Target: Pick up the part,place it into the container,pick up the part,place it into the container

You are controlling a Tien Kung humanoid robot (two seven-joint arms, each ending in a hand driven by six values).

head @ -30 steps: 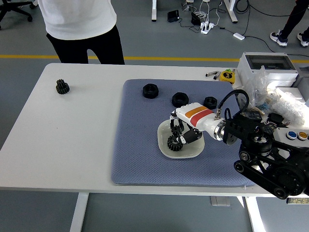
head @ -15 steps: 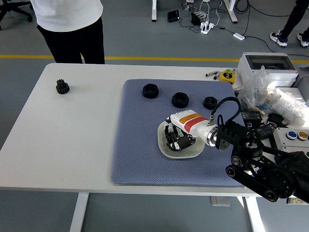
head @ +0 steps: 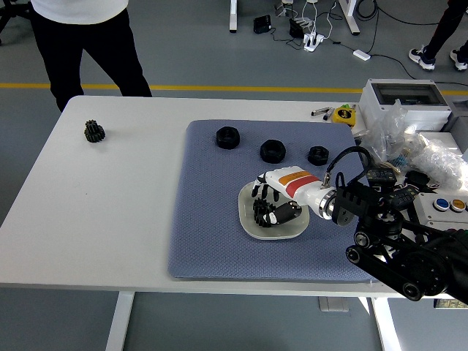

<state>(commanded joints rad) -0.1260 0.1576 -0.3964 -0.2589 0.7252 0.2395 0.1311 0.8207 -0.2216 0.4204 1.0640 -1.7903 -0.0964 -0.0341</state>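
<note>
We have our right hand (head: 272, 208) low inside the shallow white dish (head: 248, 225) on the blue-grey mat (head: 212, 241), fingers curled about a small black toothed gear (head: 262, 210) that sits at the dish floor. This looks like the placing step. Next we likely loosen the fingers and lift clear, then draw the hand back to the right, away from the dish.
</note>
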